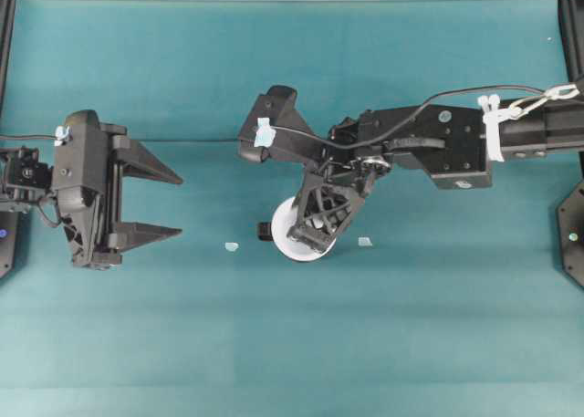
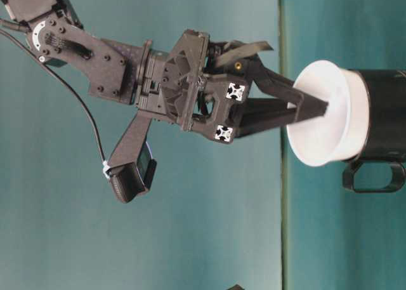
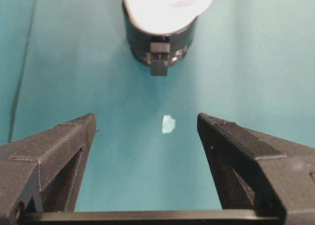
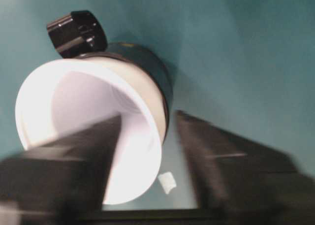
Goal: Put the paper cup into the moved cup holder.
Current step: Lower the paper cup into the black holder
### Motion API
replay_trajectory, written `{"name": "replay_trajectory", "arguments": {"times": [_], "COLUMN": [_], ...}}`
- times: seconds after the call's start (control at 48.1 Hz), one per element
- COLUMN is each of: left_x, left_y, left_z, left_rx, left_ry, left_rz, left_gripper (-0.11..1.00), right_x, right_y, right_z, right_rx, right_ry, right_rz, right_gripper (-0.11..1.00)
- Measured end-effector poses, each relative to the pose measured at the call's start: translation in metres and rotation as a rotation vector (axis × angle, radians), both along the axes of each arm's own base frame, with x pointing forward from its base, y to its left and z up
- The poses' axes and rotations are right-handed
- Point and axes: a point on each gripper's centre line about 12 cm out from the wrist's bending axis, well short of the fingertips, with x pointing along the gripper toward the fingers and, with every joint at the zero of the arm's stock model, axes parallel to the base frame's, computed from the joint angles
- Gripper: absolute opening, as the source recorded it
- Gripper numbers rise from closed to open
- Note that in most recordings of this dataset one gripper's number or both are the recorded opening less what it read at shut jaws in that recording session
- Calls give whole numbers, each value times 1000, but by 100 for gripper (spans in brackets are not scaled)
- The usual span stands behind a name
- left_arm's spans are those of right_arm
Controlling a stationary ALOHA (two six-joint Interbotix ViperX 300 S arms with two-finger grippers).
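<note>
With the cup holder (image 1: 274,227) taken as the landmark, the left gripper (image 1: 175,203) sits well off to its left, raised over the teal table (image 1: 292,344), its fingers (image 3: 54,156) spread wide and empty; it seems parked there to leave the working space free. Between that gripper and the holder lies a small pale scrap (image 1: 231,246) on the cloth. The paper cup (image 1: 297,239) is seated inside the glossy black holder, its white rim flaring above the holder's lip and the handle stub pointing toward the left gripper. The right gripper (image 1: 321,224) reaches down over the cup, one finger inside the rim and the other outside the wall; the wrist view shows the fingers (image 4: 64,176) parted with a gap around the wall, so the cup appears released. A second pale scrap (image 1: 365,241) lies just right of the holder.
</note>
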Motion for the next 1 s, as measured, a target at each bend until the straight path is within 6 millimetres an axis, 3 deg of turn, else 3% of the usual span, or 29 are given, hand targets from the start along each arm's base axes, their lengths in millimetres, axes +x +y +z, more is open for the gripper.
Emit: {"name": "replay_trajectory", "arguments": {"times": [0.062, 0.125, 0.707, 0.998], "left_x": [0, 0, 0, 0], "left_y": [0, 0, 0, 0], "left_z": [0, 0, 0, 0], "left_rx": [0, 0, 0, -13], "left_ry": [0, 0, -2, -2], "left_rz": [0, 0, 0, 8], "left_gripper": [85, 85, 85, 85], "right_x": [0, 0, -1, -7], "right_y": [1, 1, 3, 1], "right_z": [0, 0, 1, 29], "right_rx": [0, 0, -3, -30], "right_ry": [-2, 0, -1, -62], "right_rz": [1, 2, 9, 17], "right_gripper": [79, 85, 84, 84]}}
